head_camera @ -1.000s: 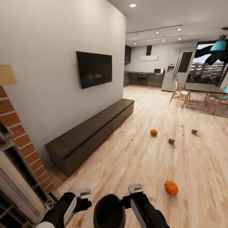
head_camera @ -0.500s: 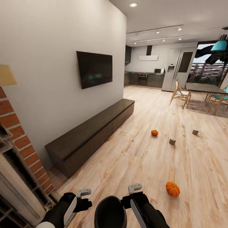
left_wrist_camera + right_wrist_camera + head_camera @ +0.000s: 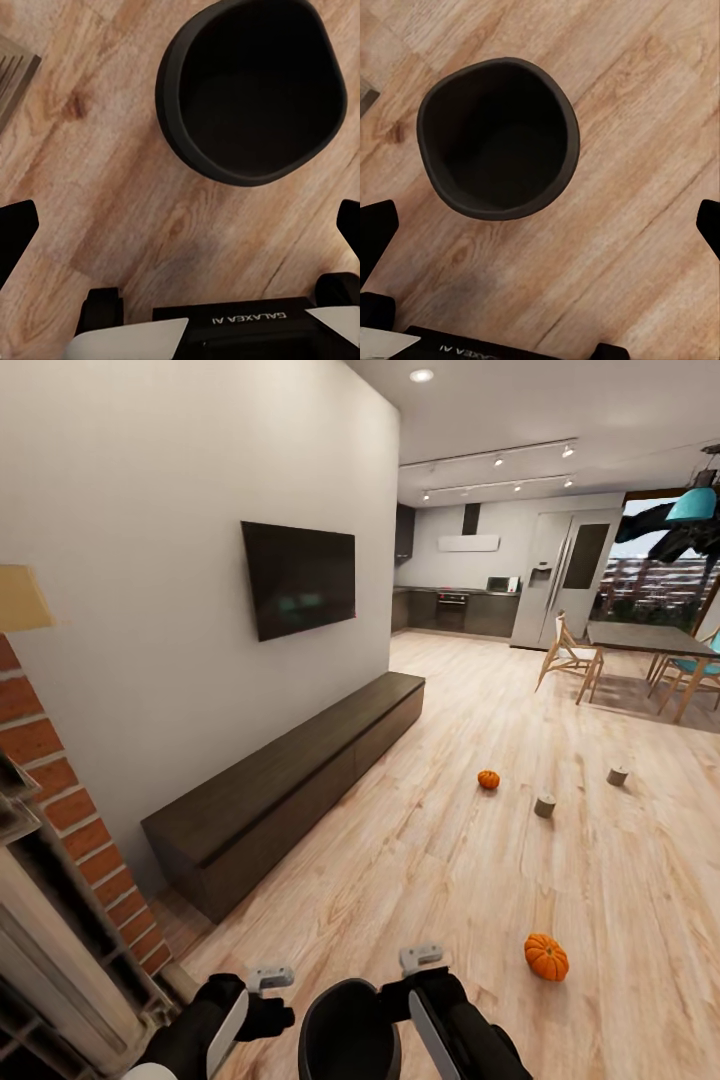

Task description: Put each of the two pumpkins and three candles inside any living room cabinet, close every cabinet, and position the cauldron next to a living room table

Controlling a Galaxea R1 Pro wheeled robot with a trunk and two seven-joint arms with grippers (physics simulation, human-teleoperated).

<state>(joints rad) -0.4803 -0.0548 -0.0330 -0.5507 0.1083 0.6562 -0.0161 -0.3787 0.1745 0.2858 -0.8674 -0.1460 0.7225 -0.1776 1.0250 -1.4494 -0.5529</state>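
Observation:
The black cauldron stands on the wood floor right in front of me, between my two arms. It is seen from above as an empty dark bowl. My left gripper and right gripper both hang over the floor beside it, open wide and holding nothing. One orange pumpkin lies on the floor to my right, another pumpkin further off. Two cream candles stand beyond it. The long dark cabinet runs along the white wall with its fronts shut.
A brick fireplace is close on my left, with a black TV above the cabinet. A dining table with wooden chairs stands at the far right, and the kitchen lies beyond. Open wood floor stretches ahead.
The view shifted slightly at first, so the camera moved. Both arms have since sunk a little lower beside the cauldron. The pumpkins and candles lie where they were.

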